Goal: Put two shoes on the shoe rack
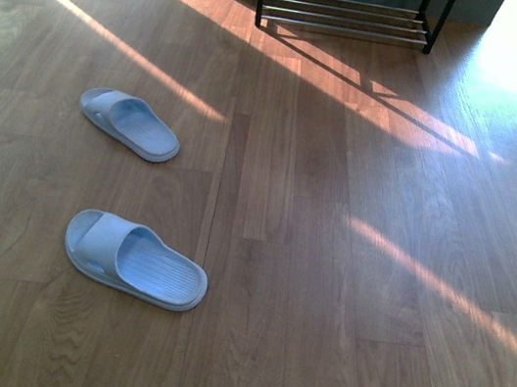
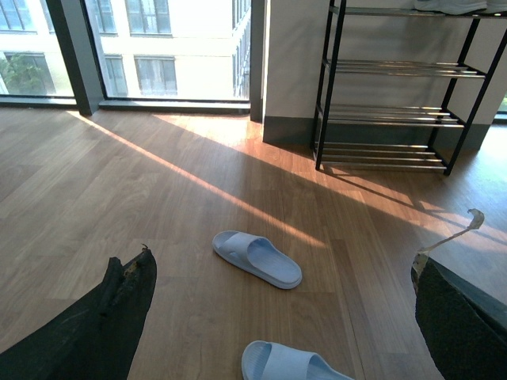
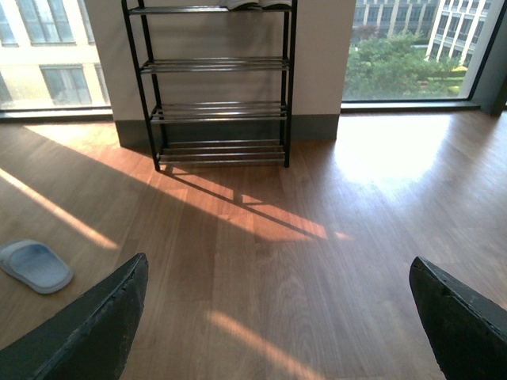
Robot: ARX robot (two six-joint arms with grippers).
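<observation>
The left pincer (image 2: 281, 264) is released. Its two dark fingers (image 2: 103, 332) are spread wide at the edges of its wrist view, with only the floor and two slides lying on it in view between them. The right pincer (image 3: 277, 265) is equally slack, its fingers (image 3: 463, 317) far apart over bare boards, grasping nothing.

Closest to the robot, left of centre in the front view, the near slide (image 1: 136, 260) lies sole-down on the wooden floor. Its long axis runs diagonally. The strap and toe end point away and to the left, and the heel trails toward the robot and to the right. Further off and slightly more to the left lies the far slide (image 1: 129, 123), also flat on its sole. It lies on much the same diagonal, toe end left and away, heel right and nearer. The two pale blue slides are well apart and nearly parallel, and neither touches anything but the floor. Bands of sunlight cross the boards around them.

Well beyond both, the shoe rack (image 1: 347, 10) stands upright against a pale wall (image 3: 317, 55), its chrome bars running left to right between black side frames. The three lower tiers that show are bare. On the top tier something white-soled (image 3: 249, 4) rests, cut off by the picture's edge, so I cannot tell more about it. Large windows (image 3: 412, 47) flank the wall on either side.
</observation>
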